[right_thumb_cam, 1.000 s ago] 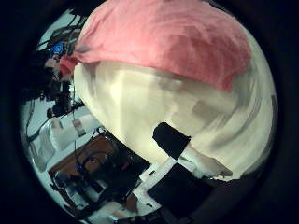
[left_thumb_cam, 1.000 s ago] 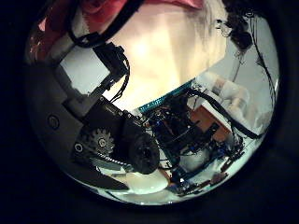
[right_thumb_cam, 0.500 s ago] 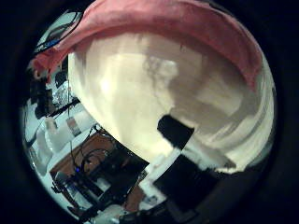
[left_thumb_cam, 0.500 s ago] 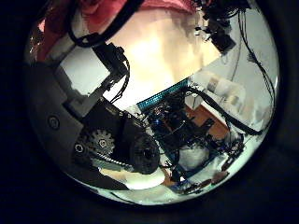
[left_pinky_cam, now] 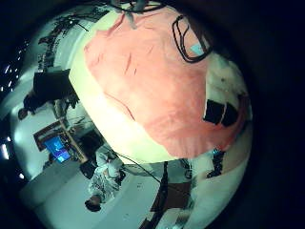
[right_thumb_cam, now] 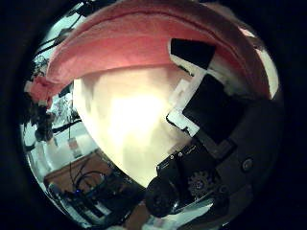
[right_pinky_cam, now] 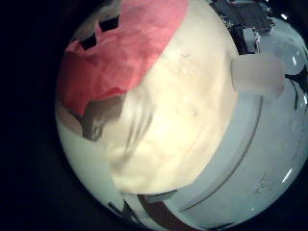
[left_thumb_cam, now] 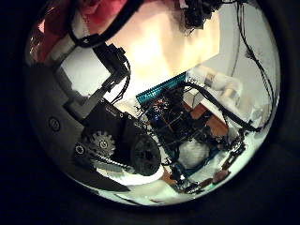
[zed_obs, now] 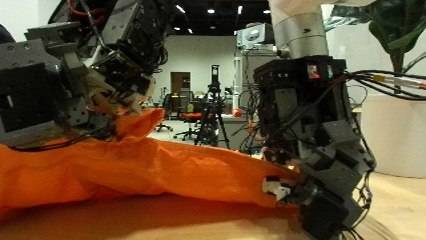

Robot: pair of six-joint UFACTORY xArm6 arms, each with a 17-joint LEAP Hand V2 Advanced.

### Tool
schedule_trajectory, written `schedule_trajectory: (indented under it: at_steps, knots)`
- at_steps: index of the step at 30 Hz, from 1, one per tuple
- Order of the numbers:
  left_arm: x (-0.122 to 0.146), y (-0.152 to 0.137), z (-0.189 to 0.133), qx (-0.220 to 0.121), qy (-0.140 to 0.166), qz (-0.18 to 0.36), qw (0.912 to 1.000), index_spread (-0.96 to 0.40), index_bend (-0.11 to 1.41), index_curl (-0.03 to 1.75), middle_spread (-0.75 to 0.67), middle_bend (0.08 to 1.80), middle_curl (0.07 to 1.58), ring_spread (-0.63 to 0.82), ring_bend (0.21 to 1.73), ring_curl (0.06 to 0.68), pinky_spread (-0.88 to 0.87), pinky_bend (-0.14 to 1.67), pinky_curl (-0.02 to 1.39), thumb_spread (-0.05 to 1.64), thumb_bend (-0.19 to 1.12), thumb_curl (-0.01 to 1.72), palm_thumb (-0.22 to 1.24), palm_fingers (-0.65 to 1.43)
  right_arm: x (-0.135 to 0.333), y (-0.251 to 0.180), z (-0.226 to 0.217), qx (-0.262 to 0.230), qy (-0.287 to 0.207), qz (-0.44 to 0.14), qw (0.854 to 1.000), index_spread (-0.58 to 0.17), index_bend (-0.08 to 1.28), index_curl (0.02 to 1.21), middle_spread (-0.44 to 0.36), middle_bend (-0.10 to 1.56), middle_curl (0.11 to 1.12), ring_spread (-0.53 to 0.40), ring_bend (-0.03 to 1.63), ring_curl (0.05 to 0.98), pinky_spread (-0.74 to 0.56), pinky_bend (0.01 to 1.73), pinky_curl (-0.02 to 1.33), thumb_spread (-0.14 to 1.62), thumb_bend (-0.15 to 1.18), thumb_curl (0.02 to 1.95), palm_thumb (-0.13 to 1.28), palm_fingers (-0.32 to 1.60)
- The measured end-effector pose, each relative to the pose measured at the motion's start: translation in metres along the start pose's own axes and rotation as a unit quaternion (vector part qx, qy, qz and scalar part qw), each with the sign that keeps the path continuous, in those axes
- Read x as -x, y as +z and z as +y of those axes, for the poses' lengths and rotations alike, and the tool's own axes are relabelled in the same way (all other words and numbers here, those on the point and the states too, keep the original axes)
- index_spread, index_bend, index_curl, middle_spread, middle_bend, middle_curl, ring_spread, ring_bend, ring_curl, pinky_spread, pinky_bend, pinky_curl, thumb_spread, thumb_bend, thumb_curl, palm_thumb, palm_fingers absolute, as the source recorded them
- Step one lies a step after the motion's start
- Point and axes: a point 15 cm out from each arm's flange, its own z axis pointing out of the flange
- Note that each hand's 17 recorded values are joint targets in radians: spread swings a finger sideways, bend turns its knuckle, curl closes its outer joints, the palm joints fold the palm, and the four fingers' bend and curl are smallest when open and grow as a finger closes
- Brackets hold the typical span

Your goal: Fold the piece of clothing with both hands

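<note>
Outside view shows one orange garment (zed_obs: 147, 175) spread low over the pale desk (zed_obs: 160, 222), w/ two robot hands at it. Both arms hang from the top edge. The left robot hand (zed_obs: 113, 85) is raised at the garment's upper part, where a fold of cloth rises up to its fingers (zed_obs: 129, 103); they are curled and seem to pinch this fold. The right robot hand (zed_obs: 313, 185) is low, at the garment's edge near the desk, its fingers bent onto the cloth end, clamped on it.

In the left little finger side palm view the garment (left_pinky_cam: 152, 86) lies wide on the desk (left_pinky_cam: 95, 119), w/ two black fingertips (left_pinky_cam: 221, 113) on the cloth. In the right thumb side palm view the garment (right_thumb_cam: 144, 43) makes a band across the desk (right_thumb_cam: 129, 120), and that hand's fingers (right_thumb_cam: 197, 57) reach to its edge.
</note>
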Motion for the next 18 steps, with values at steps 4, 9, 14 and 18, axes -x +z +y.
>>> schedule_trajectory:
  at_steps: [4,9,14,18]
  knots:
    - [-0.002,-0.001,0.009,0.008,0.011,0.006,0.9999,-0.49,0.17,1.62,-0.65,0.83,1.31,-0.41,1.48,0.55,-0.66,1.22,0.59,1.04,-0.01,0.77,0.96,0.86,-0.004,-0.006,0.034,0.051,-0.004,0.004,0.999,-0.349,0.91,0.75,-0.206,1.08,0.79,-0.281,1.2,0.649,-0.39,1.06,0.68,1.21,0.09,0.45,1.06,1.16]
    - [-0.005,-0.006,0.022,0.009,0.026,0.017,0.9995,-0.46,0.16,1.63,-0.65,0.83,1.31,-0.41,1.48,0.549,-0.66,1.22,0.59,1.05,-0.01,0.77,0.95,0.86,-0.007,-0.028,0.069,0.092,-0.01,0.005,0.996,-0.335,0.99,0.82,-0.201,1.16,0.85,-0.276,1.27,0.705,-0.36,1.13,0.76,1.22,0.08,0.48,1.09,1.07]
    - [-0.004,-0.015,0.035,0.015,0.04,0.032,0.9986,-0.43,0.16,1.64,-0.65,0.83,1.31,-0.41,1.48,0.549,-0.66,1.23,0.59,1.05,-0.01,0.77,0.95,0.86,-0.011,-0.06,0.086,0.1,-0.015,0.004,0.995,-0.322,1.02,0.87,-0.196,1.19,0.88,-0.272,1.3,0.742,-0.33,1.16,0.83,1.23,0.07,0.52,1.12,1.03]
    - [-0.001,-0.026,0.043,0.016,0.042,0.041,0.9982,-0.42,0.16,1.65,-0.65,0.83,1.31,-0.41,1.48,0.548,-0.66,1.23,0.59,1.05,-0.01,0.77,0.95,0.86,-0.015,-0.09,0.083,0.083,-0.013,0.006,0.996,-0.317,1.03,0.89,-0.193,1.21,0.89,-0.27,1.31,0.759,-0.32,1.16,0.87,1.23,0.06,0.53,1.12,1.0]
